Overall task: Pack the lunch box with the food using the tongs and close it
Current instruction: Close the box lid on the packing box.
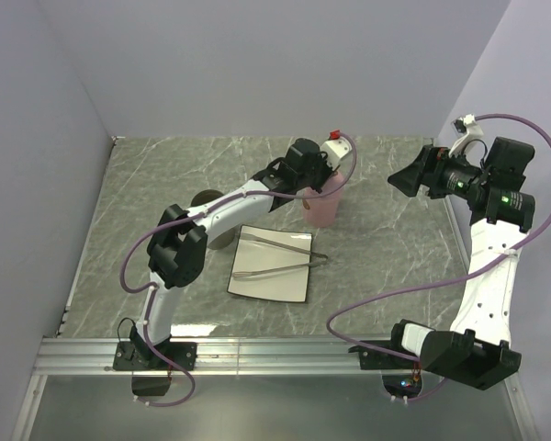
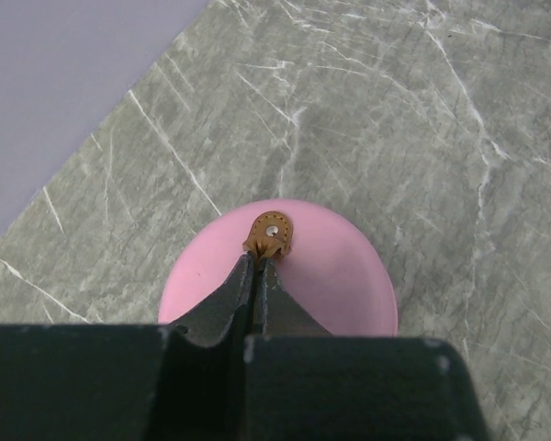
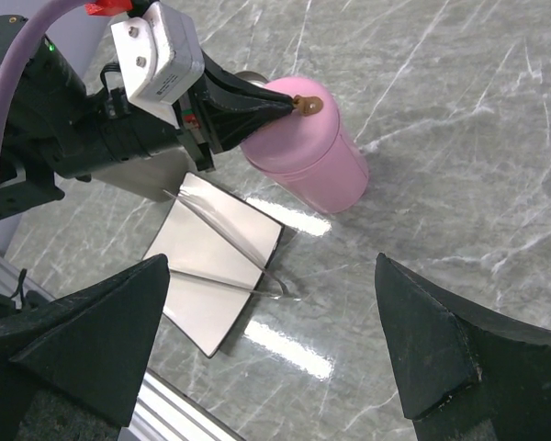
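The white square plate (image 1: 271, 280) is seen nearest, near the middle of the table (image 1: 395, 266), and no food is seen on it. Only the tongs (image 1: 314, 261) lie across it, their two arms spread toward the left and joined at the right end, gripped by neither arm. Just beyond the plate's far right corner the pink round lunch box (image 1: 321, 209) stands upright with its lid (image 2: 335, 271) on. The left gripper (image 2: 260, 266) is pinched shut from above on the small brown tab (image 2: 271, 234) at the middle of the lid. Whether the food is inside cannot be told, since the box is covered. From the bare plate and the resting tongs, packing is judged done and closing to be in hand, with only the seating of the lid and the release of the tab left. To the right, well apart from the box, the right gripper (image 3: 274, 271) is held above the table with jaws spread wide and nothing between them
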Motion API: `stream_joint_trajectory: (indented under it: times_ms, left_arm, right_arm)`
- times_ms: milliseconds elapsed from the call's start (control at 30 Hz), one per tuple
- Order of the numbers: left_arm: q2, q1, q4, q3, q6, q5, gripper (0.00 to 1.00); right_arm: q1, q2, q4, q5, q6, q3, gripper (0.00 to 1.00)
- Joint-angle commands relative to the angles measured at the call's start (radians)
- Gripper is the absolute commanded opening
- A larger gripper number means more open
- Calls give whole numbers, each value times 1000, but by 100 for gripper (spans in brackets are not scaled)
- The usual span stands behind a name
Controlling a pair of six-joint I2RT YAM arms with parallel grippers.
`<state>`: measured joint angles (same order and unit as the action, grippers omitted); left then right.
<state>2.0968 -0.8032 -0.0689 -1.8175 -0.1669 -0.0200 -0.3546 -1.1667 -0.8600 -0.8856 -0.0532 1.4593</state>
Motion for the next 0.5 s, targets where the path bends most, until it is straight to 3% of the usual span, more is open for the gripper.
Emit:
stream_joint_trajectory:
  times_ms: [0,467]
  left_arm:
    - [-72,-8,23,7,6,12,0]
    - [-100,-19,40,61,7,17,0]
  right_arm:
    - [-11,25,42,-26,12,-5,99]
    - [-12,13,39,-42,16,-1,99]
